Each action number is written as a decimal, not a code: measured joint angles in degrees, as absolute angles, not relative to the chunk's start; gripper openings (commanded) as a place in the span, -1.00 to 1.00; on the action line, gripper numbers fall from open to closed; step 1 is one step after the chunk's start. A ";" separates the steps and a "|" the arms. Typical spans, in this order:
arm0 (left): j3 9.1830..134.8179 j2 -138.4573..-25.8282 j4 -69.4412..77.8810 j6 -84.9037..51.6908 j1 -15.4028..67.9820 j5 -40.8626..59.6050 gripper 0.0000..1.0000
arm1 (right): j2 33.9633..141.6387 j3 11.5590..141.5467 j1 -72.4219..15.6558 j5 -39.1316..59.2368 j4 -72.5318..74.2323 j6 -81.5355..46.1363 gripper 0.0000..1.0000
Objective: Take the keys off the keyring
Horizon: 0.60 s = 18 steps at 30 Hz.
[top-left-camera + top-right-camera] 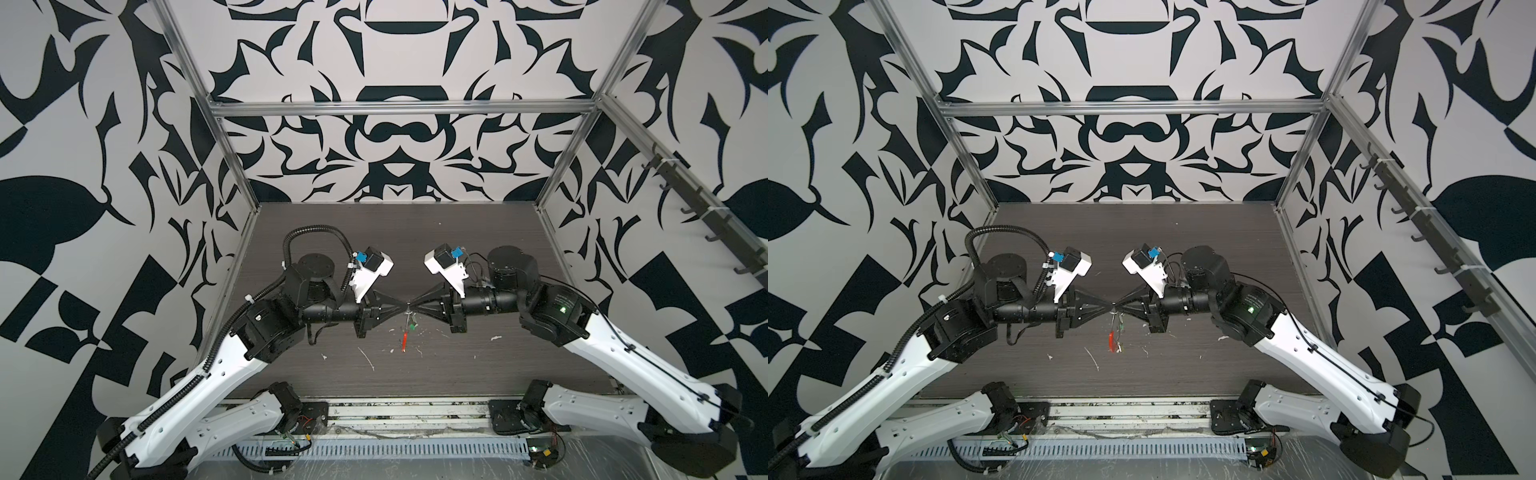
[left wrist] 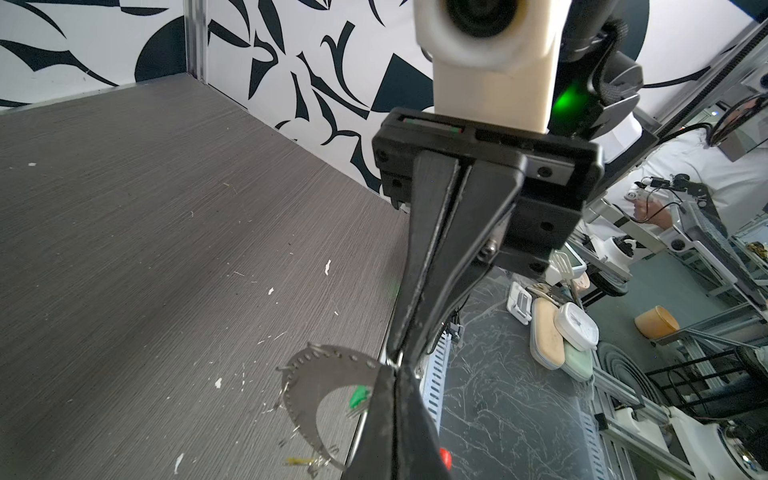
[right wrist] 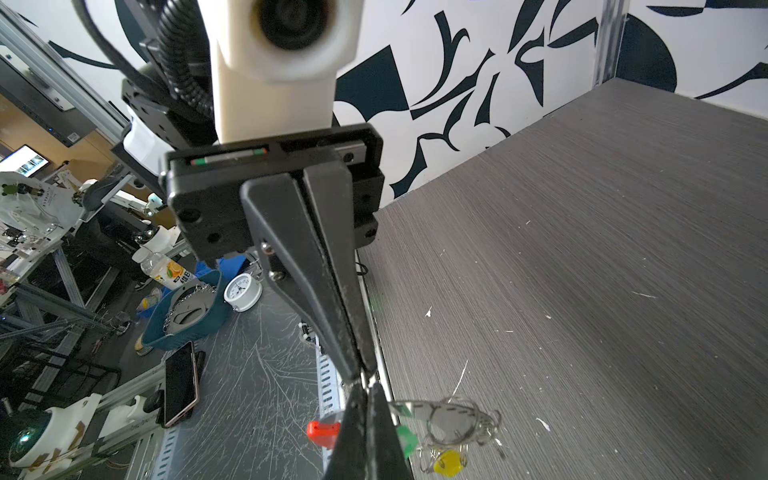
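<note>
Left gripper (image 1: 401, 306) and right gripper (image 1: 416, 306) meet tip to tip, both jaws clamped on top of keyring (image 1: 403, 340), which hangs above table (image 1: 498, 249) centre. Green-tag key (image 3: 406, 440) and yellow-tag key (image 3: 449, 461) on ring; none removed yet.

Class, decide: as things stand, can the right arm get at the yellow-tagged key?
Probably not: the right gripper is shut on the keyring, tip to tip with the left gripper; the yellow-tagged key hangs below both.

Tabletop (image 1: 457, 249) matt dark wood-grain, scuffed, flecked white. Keyring (image 1: 403, 340) thin bare metal, its sleeve (image 3: 322, 432) glossy red plastic. Green tag (image 3: 406, 440) and yellow tag (image 3: 449, 462) smooth plastic.
</note>
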<state>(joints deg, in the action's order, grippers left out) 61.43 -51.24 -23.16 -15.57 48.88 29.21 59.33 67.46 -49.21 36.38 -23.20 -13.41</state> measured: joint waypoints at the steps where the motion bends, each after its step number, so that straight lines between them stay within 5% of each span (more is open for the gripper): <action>1: 60.64 -50.68 -22.15 -15.66 48.88 28.99 -1.00 | 59.31 67.46 -49.21 36.25 -23.07 -13.52 -0.61; 6: 56.10 -47.09 -17.06 -16.71 48.88 27.22 -1.00 | 57.25 66.11 -49.21 33.78 -18.15 -13.52 -0.22; 18: 50.17 -40.40 -3.97 -18.70 48.88 25.87 -1.00 | 49.71 51.77 -49.25 31.62 0.03 -15.77 -0.07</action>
<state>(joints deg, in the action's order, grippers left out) 50.17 -40.40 -3.97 -18.70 48.88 25.87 49.71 51.77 -49.25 31.62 0.03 -15.77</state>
